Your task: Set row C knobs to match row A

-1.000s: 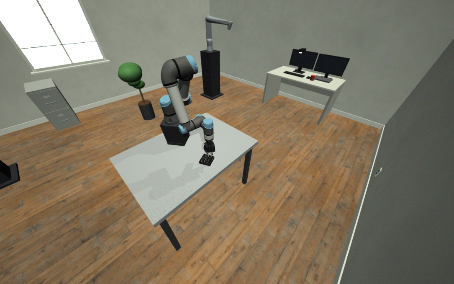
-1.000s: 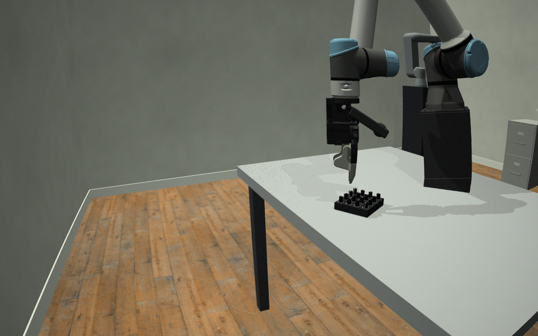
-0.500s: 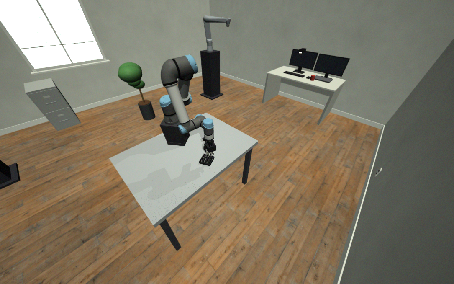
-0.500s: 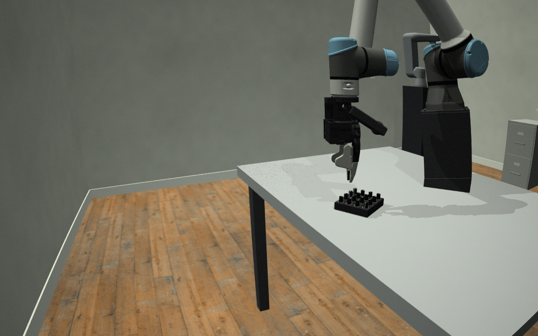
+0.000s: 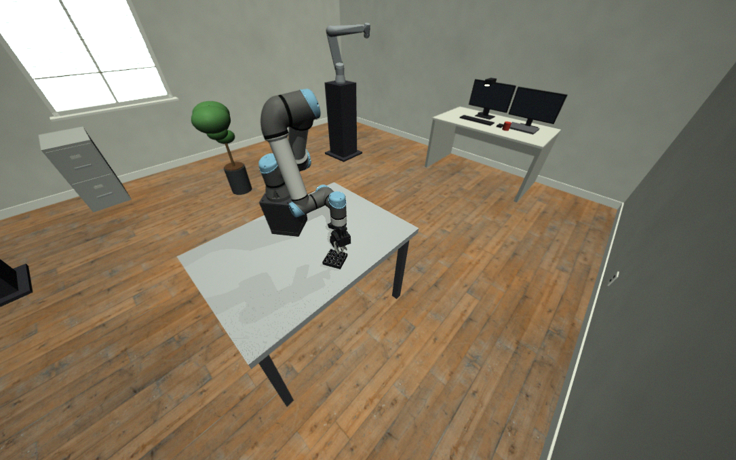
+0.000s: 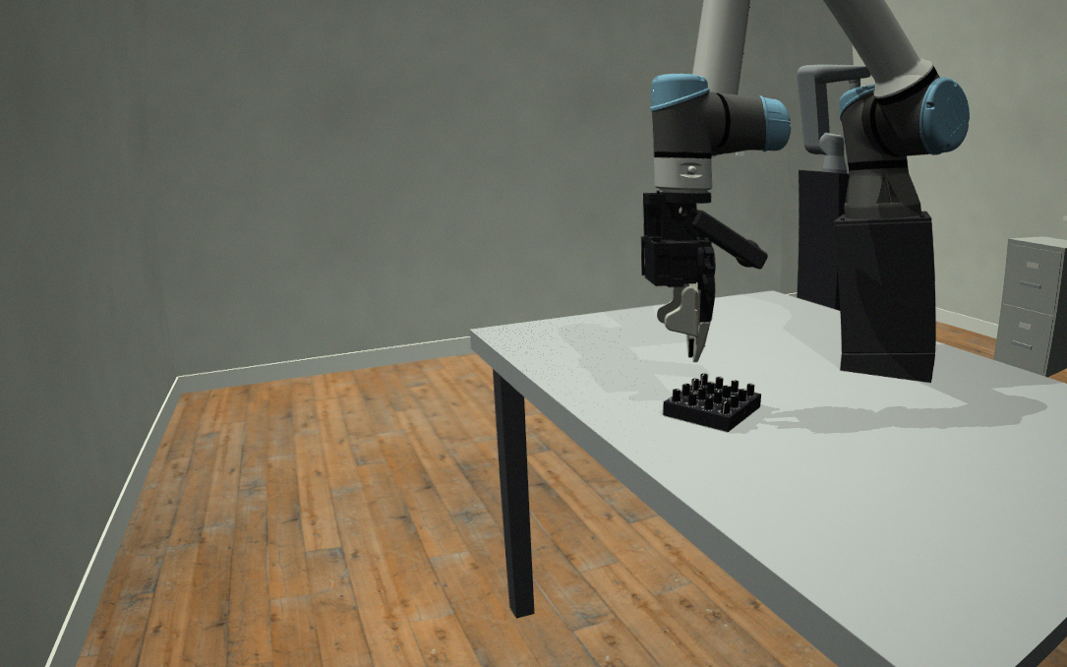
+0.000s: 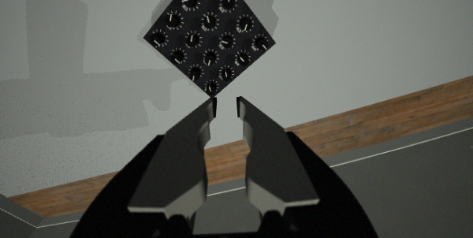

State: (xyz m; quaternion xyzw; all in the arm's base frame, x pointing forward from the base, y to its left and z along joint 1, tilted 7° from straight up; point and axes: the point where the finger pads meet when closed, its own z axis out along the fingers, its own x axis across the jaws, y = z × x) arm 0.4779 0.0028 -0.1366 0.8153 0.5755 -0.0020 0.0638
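The black knob box (image 5: 333, 265) (image 6: 693, 415) (image 7: 210, 0) lies flat on the table, with a four-by-four grid of black knobs. In the wrist view it appears as a diamond, and white pointer lines and tick marks show on the knobs. The pointers stand at differing angles. The corner knob (image 7: 211, 87) is closest to my fingertips in that view. I cannot make out the socket or the row letters, so I cannot tell which row is A. My gripper (image 5: 340, 250) (image 6: 693, 357) (image 7: 226, 98) hangs above the box, pointing down. Its fingers stand a narrow gap apart, with nothing between them.
The light grey table (image 5: 256, 257) (image 6: 893, 497) carries the box near one long edge. The arm's black pedestal (image 5: 283, 220) (image 6: 885, 298) stands at the table's opposite side. A desk with monitors, a plant and a filing cabinet stand away from the table.
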